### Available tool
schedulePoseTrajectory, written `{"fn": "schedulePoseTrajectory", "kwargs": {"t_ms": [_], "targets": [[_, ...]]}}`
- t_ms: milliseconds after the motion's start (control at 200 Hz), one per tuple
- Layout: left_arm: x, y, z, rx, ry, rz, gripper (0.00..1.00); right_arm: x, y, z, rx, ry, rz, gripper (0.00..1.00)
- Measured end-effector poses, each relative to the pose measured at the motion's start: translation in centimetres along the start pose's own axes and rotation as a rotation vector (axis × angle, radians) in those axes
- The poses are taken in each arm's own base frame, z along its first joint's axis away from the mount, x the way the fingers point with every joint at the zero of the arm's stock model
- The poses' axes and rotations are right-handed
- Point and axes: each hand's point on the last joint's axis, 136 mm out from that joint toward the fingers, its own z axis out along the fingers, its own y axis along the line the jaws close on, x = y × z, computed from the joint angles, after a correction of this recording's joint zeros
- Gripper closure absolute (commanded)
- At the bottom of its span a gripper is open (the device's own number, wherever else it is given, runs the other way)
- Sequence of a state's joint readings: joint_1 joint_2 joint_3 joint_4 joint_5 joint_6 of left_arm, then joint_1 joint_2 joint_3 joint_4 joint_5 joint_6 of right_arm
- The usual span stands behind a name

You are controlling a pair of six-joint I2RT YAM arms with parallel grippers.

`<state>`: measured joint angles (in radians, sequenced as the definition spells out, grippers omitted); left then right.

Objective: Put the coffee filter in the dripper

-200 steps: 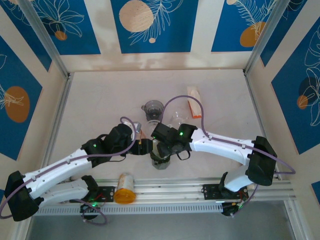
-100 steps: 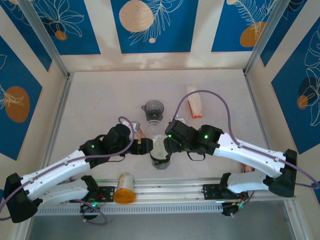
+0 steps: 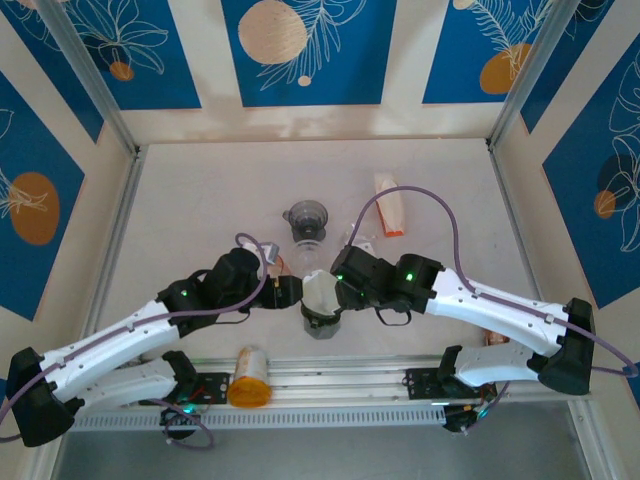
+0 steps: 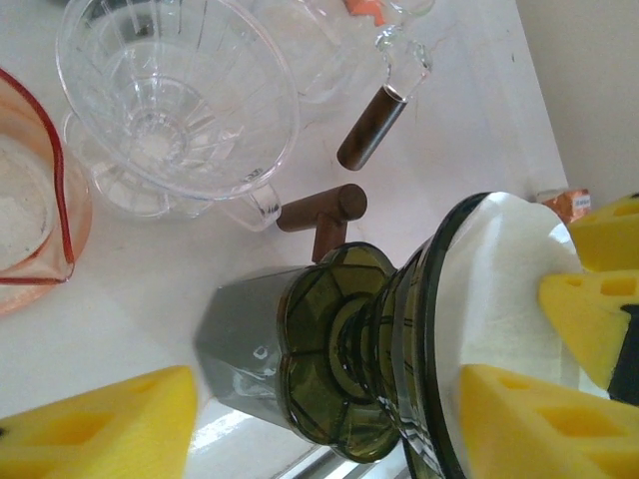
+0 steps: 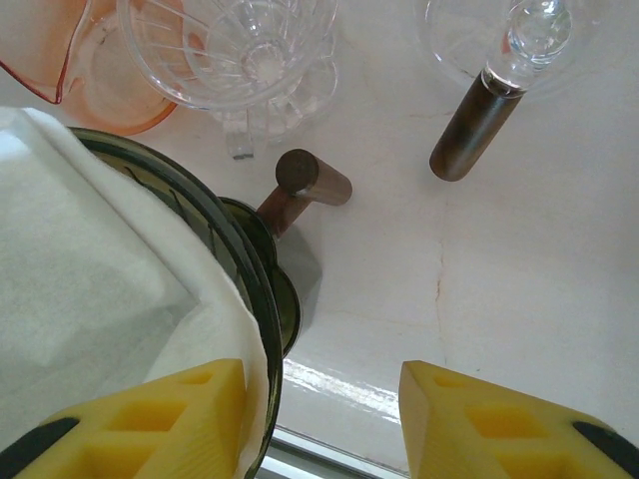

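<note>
step: seating the paper coffee filter [image 5: 90,299] in the dark green dripper [image 4: 329,349]; looks like the tail end of the task
filter location: white paper sits inside the green dripper's cone, top edge standing a bit above the rim on one side; cannot tell if it lies flat against the wall
dripper location: upright on a grey glass vessel on the white table [image 5: 519,279], near edge, between the two grippers, its brown handle [image 5: 300,185] pointing away from the arms
right gripper [image 5: 319,384]: jaws apart, one yellow finger over the paper inside the rim, the other outside over bare table; not pinching the filter as far as I can see
left gripper [image 4: 324,399]: jaws apart, one finger over the paper at the dripper's rim, the other outside beside the dripper; no clamp on it seen, contact unclear
nearby: clear glass dripper [image 4: 170,100] just behind; orange-tinted jug [image 4: 25,230] beside it; glass scoop with brown handle [image 4: 374,125] further back; orange-lidded jar [image 3: 248,375] on the front rail, well apart
next move (judgement): inner right finger nudges the paper down against the cone, then lifts straight up with jaws apart so the filter is not dragged out
needs: light touch, since paper creases easily; left gripper should steady the dripper
risk: a finger catches the raised paper edge or tips the dripper toward the glassware
</note>
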<state>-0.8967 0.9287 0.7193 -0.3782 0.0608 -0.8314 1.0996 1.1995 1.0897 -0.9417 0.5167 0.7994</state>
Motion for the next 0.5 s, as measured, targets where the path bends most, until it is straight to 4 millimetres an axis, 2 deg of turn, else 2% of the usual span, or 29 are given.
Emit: {"fn": "schedulePoseTrajectory", "kwargs": {"t_ms": [165,290,340,500], "targets": [[-0.6,-0.8,-0.9,0.037,-0.032,0.011,0.06,-0.1,0.1,0.0,-0.004,-0.003,0.000,0.54],[-1.1,-2.0,-1.1,0.084,-0.047,0.025,0.04,-0.1,0.1,0.1,-0.004,-0.003,0.000,0.54],[-1.2,-2.4,-1.0,0.100,-0.043,0.031,0.08,-0.1,0.2,0.1,-0.004,-0.003,0.000,0.54],[-0.7,-2.4,0.4,0.099,0.003,0.033,0.33,-0.1,0.2,0.2,-0.002,0.000,-0.001,0.54]]}}
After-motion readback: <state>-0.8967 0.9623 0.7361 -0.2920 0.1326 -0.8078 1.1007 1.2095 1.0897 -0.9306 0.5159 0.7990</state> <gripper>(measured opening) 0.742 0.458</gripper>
